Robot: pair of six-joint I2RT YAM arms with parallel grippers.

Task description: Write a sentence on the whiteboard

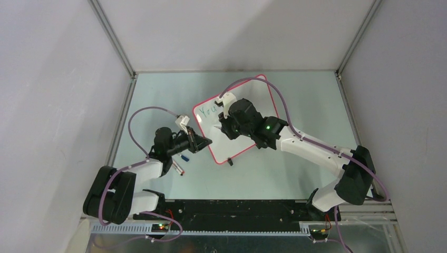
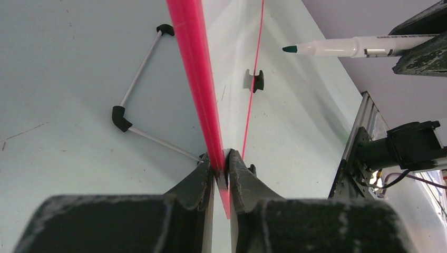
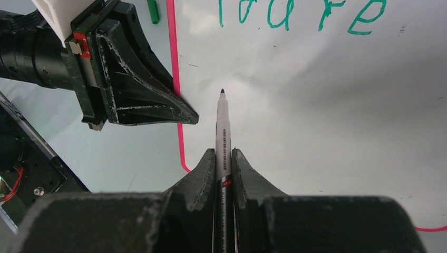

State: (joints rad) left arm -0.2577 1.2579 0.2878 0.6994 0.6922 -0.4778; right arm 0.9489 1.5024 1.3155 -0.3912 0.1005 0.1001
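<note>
In the middle of the desk (image 1: 158,95), the whiteboard (image 1: 219,145) was held only by its left rim in the nearly closed left gripper (image 2: 221,158), so the marker (image 3: 223,126), clamped tight in the right gripper (image 3: 224,155), might push it loose.

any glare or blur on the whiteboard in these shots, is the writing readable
Top external: even light, a small spot of glare by the whiteboard's left rim, green writing small, part hidden. Left wrist: the red rim blurs near the lens, the marker is sharp. Right wrist: soft grey reflections on the board, letters crisp.
</note>
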